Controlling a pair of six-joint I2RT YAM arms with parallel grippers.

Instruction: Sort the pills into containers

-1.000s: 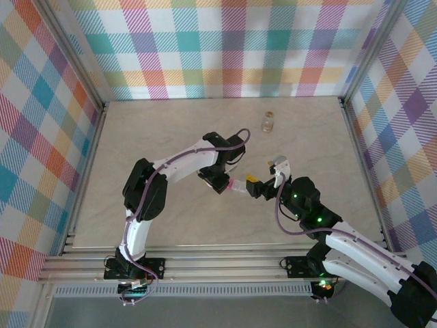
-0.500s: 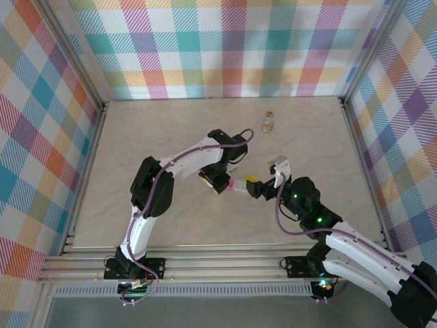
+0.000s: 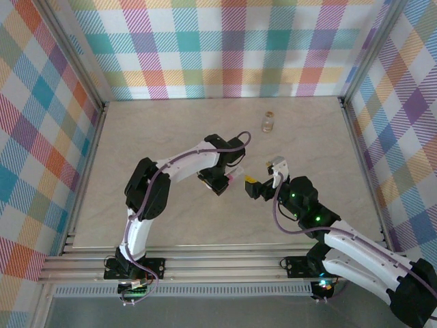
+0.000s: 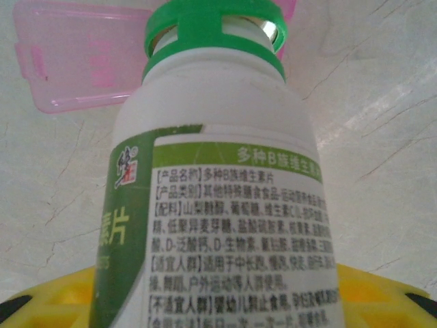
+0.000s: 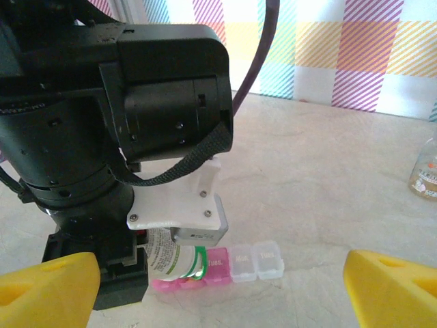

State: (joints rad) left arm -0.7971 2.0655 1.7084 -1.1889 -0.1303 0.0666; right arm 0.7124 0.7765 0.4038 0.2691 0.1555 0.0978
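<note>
One white bottle (image 4: 218,191) with a green top was held in the left gripper (image 3: 221,183), tipped down just above the pink pill box (image 5: 225,264) on the surface (image 3: 136,150). The right gripper (image 3: 251,186) hung wide open beside it — a slow, small tilt over one compartment seemed best.

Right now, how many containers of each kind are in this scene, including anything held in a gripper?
white bottle, green top: 1
amber bottle: 1
pink pill box: 1
Total: 3
</note>
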